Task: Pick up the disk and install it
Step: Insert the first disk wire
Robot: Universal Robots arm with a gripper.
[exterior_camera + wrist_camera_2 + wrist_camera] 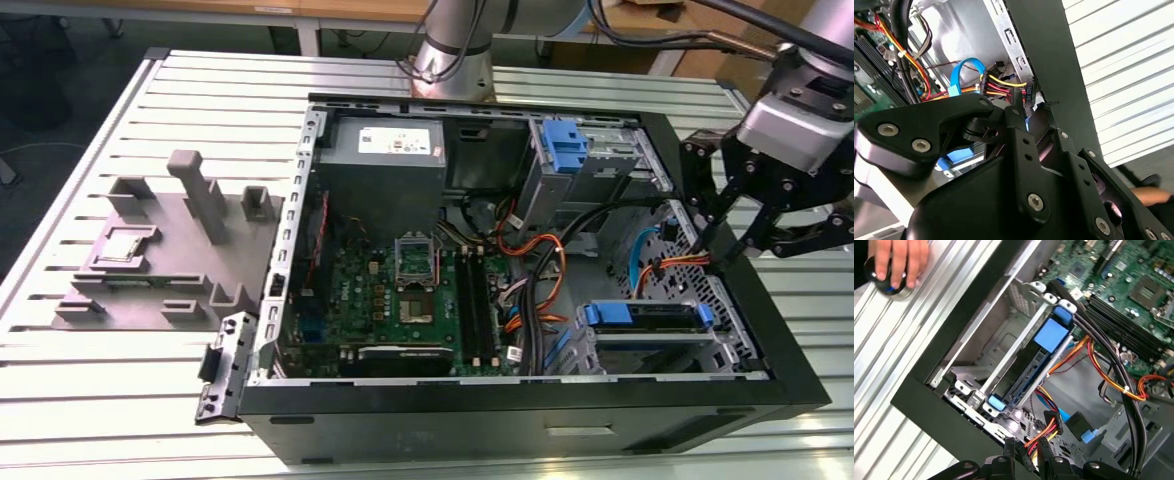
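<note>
Your disk already sits in the drive cage at the case's near corner on the exterior view's right; you see its blue plastic rail along the top edge and a dark body under it. In the first wrist view the disk stands on edge between silver cage walls, with a blue handle plate at one end and a small blue tab at the other. The gripper hangs over the case's wall on the exterior view's right, above the cables, apart from the disk; its black linkage takes up most of the second wrist view, and the jaws are part open. A bundle of red, yellow and orange cables runs just beside the disk, with a blue flat cable and a black connector near it. The computer case lies open on a slatted metal table. A grey fixture block sits well apart on the table. A person's hand rests on a round dark object on the table outside the case.
</note>
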